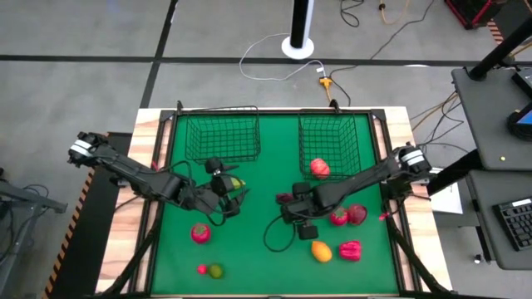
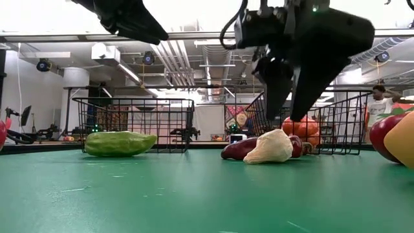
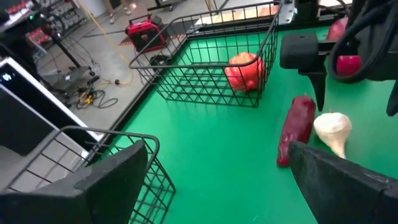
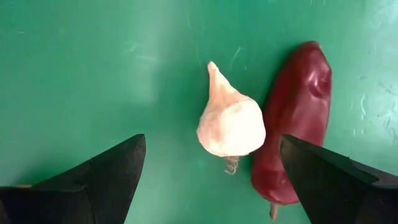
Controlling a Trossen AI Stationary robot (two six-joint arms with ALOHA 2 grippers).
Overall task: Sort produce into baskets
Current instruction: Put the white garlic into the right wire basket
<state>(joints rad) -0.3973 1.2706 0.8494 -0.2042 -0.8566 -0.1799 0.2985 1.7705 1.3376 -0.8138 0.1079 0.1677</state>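
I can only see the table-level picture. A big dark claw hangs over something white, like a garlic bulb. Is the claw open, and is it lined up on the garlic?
Observer: Yes, it's open. Its wrist camera shows the right gripper with fingers spread to either side of the garlic.
Visitor: Is the garlic alone there?
Observer: No. A dark red piece lies right beside it, partly under one finger.
Visitor: And the arm at my top left?
Observer: From above, the left gripper is close by the yellow-green piece.
Visitor: Is anything sorted yet?
Observer: From above, the right basket holds one red-orange piece.
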